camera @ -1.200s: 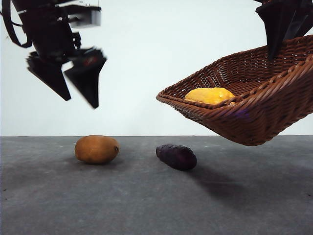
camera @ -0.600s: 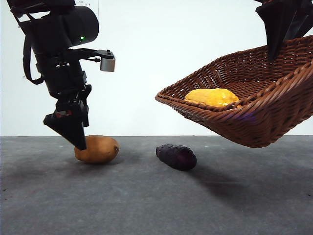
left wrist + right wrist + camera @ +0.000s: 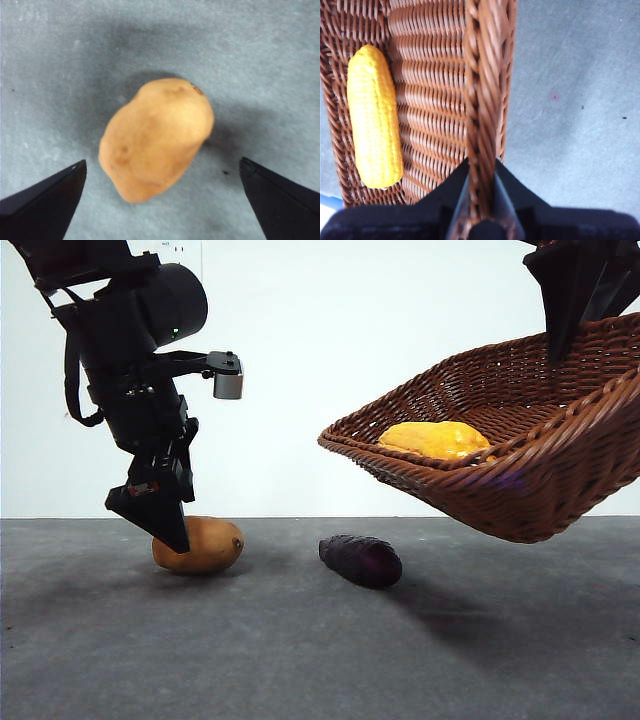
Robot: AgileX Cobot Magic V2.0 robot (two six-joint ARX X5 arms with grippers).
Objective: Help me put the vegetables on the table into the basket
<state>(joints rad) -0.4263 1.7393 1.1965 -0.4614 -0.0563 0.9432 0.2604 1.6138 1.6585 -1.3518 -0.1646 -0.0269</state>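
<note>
The left gripper (image 3: 160, 172) hangs low over the table (image 3: 300, 660) with its two black jaws spread wide apart, one on each side of the potato (image 3: 156, 137) and neither touching it. In the front view this gripper (image 3: 160, 515) reaches down from the upper left, its dark tip overlapping the left end of the potato (image 3: 205, 545), which lies on the grey surface. The potato's long axis runs roughly level across the front view; in the left wrist view it lies slantwise between the jaws, its broader end bearing a small dark spot.

The right gripper (image 3: 480, 195) is clamped on the braided rim of the basket (image 3: 445, 85), the jaws pressed against either side of the wicker. In the front view the basket (image 3: 520, 470) is held clear of the table on the right, tilted so that its left edge dips lower, with a shadow on the surface beneath it. The corn cob (image 3: 374, 117) lies inside the basket against the wall far from the gripped rim, its length running along that wall; in the front view it (image 3: 435, 437) shows just above the low rim.

The dark-purple vegetable (image 3: 361, 560) lies on the table between the potato and the basket's shadow, well apart from the potato, its long axis angled so that the right end comes nearer the camera.
</note>
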